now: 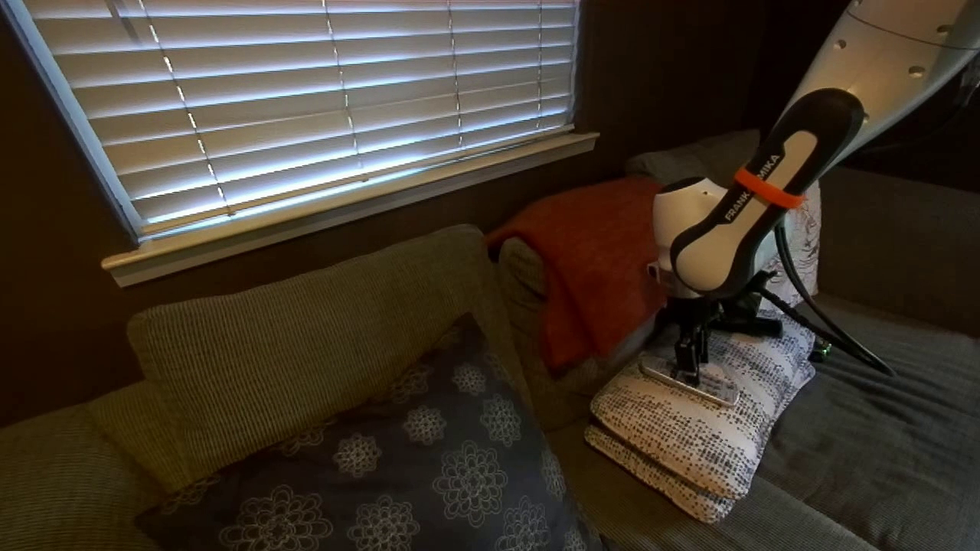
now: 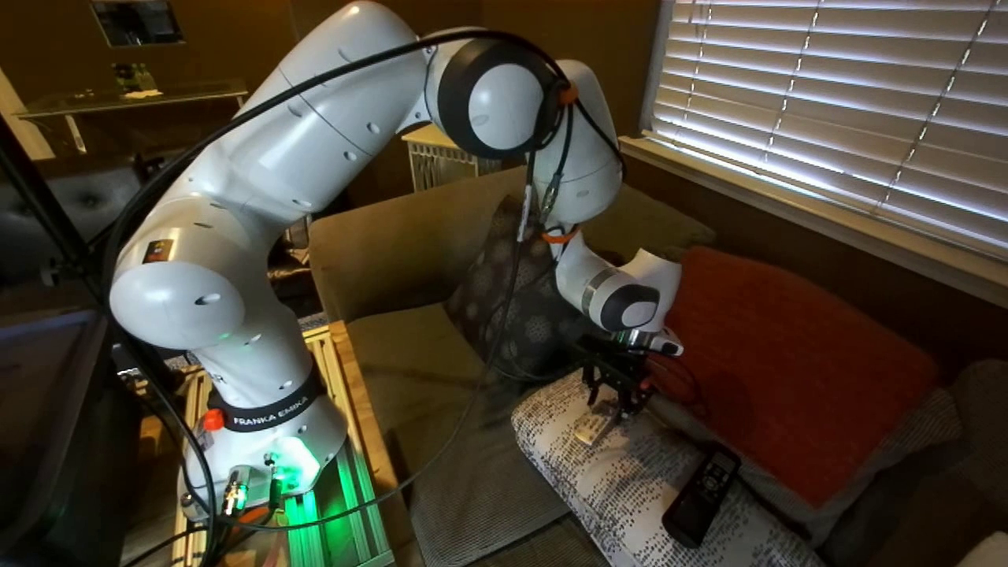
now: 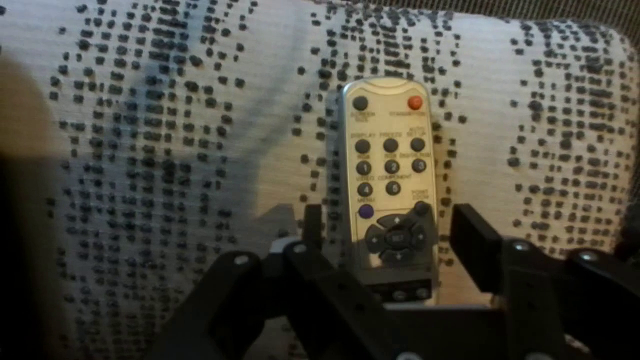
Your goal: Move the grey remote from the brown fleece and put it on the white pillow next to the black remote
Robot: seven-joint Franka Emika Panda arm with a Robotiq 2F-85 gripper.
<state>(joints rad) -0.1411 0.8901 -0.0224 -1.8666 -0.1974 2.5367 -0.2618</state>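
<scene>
The grey remote (image 1: 721, 392) lies flat on the speckled white pillow (image 1: 674, 440); both also show in an exterior view, the remote (image 2: 592, 428) and the pillow (image 2: 622, 472). In the wrist view, my gripper (image 3: 387, 227) is open, its fingers on either side of the lower half of the remote (image 3: 390, 155), with a gap on each side. The gripper points down at the pillow in both exterior views (image 1: 689, 371) (image 2: 610, 400). The black remote (image 2: 702, 496) lies on the same pillow, apart from the grey one. The brown fleece (image 1: 589, 260) is draped beside the pillow, nothing of the task on its visible part.
A dark grey floral cushion (image 1: 398, 467) leans on the couch. A line-patterned white pillow (image 1: 805, 237) stands behind the arm. The couch back (image 1: 306, 344) and window sill (image 1: 352, 203) run along the wall. A black cable (image 2: 441, 449) hangs from the arm across the seat.
</scene>
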